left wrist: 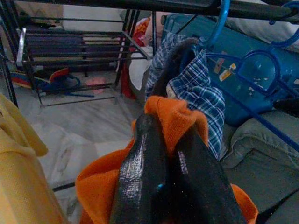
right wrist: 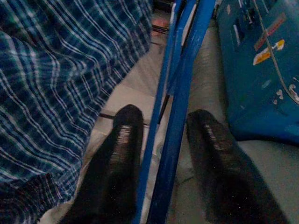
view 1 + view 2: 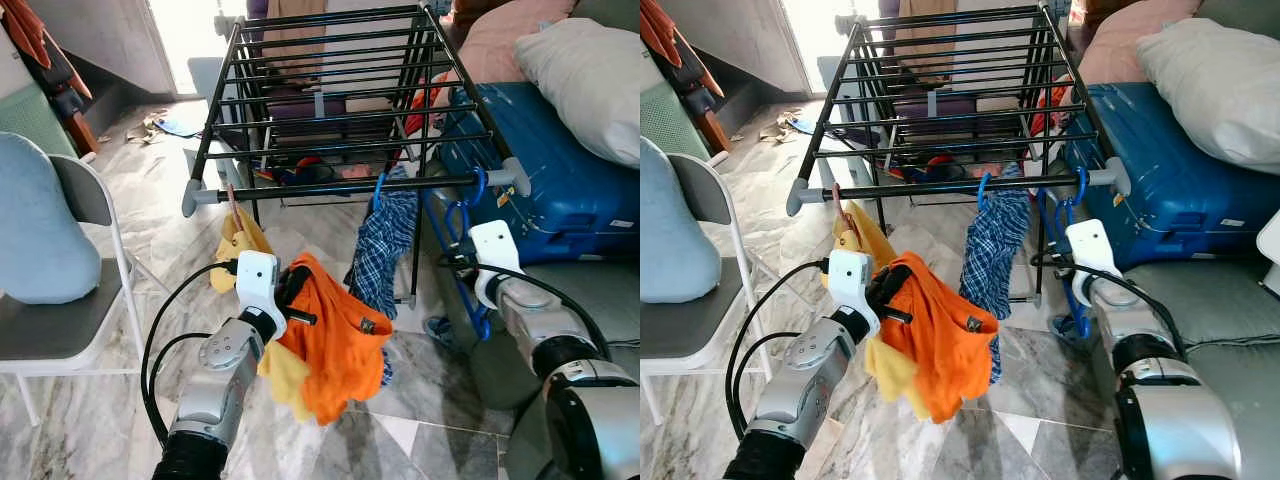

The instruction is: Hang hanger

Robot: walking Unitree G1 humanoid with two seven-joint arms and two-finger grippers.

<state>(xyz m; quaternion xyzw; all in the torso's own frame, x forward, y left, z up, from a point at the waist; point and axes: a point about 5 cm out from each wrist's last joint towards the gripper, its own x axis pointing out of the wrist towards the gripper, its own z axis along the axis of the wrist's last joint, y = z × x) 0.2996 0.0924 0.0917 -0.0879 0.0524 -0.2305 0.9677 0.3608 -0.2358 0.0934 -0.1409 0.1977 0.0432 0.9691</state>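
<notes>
Plaid shirt [image 3: 385,235] beside blue hanger [image 3: 462,225]

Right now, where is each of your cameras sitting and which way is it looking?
Left eye and right eye views: on my head, looking forward and down at the drying rack; both silver arms show.
Left wrist view: on my left arm, looking along the left gripper, shut on the orange garment.
Right wrist view: on my right arm, looking along the right gripper, open around the blue hangers.
Shared: the blue plaid shirt and blue suitcase show in the head and wrist views.
</notes>
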